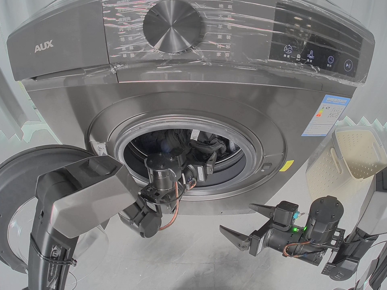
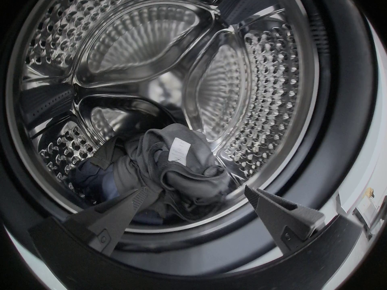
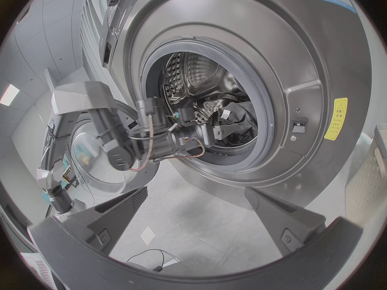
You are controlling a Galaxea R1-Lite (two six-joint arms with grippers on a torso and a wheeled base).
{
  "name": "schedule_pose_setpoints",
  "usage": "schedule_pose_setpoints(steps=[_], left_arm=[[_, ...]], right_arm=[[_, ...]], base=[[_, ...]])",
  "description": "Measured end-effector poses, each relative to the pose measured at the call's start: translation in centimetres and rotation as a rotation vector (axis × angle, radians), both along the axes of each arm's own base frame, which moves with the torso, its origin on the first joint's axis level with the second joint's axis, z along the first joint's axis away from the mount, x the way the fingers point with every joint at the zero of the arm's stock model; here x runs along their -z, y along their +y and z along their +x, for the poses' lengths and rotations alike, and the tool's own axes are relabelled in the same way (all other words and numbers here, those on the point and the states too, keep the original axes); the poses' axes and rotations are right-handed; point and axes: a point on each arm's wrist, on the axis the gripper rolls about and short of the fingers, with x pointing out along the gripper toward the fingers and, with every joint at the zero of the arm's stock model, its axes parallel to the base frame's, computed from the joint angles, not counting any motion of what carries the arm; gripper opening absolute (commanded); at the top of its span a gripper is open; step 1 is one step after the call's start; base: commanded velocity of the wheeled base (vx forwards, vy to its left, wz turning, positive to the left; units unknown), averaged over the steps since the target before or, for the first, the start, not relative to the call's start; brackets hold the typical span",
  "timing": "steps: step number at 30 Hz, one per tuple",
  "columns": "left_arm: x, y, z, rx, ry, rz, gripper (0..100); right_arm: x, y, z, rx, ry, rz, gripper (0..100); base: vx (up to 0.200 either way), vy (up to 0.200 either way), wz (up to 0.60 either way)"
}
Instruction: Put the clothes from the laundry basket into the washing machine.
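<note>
Tool on my left arm (image 2: 194, 190) sits at the mouth of the washing machine (image 1: 72, 101), its two fingers (image 2: 121, 212) spread apart with nothing between them. Just past their tips, a heap of dark grey clothes (image 2: 181, 170) with a white tag (image 2: 179, 151) lies at 6 o'clock in the steel drum (image 2: 262, 81). Seen from my head, my right tool (image 1: 238, 218) hangs outside the machine at 5 o'clock from the opening, spread wide and empty above the floor (image 1: 193, 258). The round door (image 1: 16, 190) stands swung open at 8 o'clock. The cream laundry basket (image 1: 354, 158) leans tilted at 3 o'clock, near the machine's front corner.
</note>
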Motion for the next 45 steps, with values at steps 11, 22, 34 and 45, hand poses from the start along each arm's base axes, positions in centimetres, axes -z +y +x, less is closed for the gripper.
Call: schedule_pose_setpoints(steps=[11,22,34,45], left_arm=[[-0.1,0.8,-8.5,0.11,0.052,0.061,100],[-3.6,4.2,-16.2,0.195,0.07,0.06,100],[-7.1,8.6,-20.9,0.195,0.023,0.01,100],[-8.5,11.8,-23.7,0.167,-0.018,-0.017,100]], right_arm=[[0.0,-0.5,-0.1,0.008,0.006,-0.006,100],[-1.3,-1.7,-1.0,0.034,-0.018,0.015,100],[-3.6,-3.8,-2.5,0.116,-0.075,0.07,100],[-5.3,-6.5,-4.4,0.212,-0.122,0.103,100]], base=[[0.0,0.0,0.0],[0.0,0.0,0.0],[-0.05,0.0,0.0],[-0.2,0.0,0.0]])
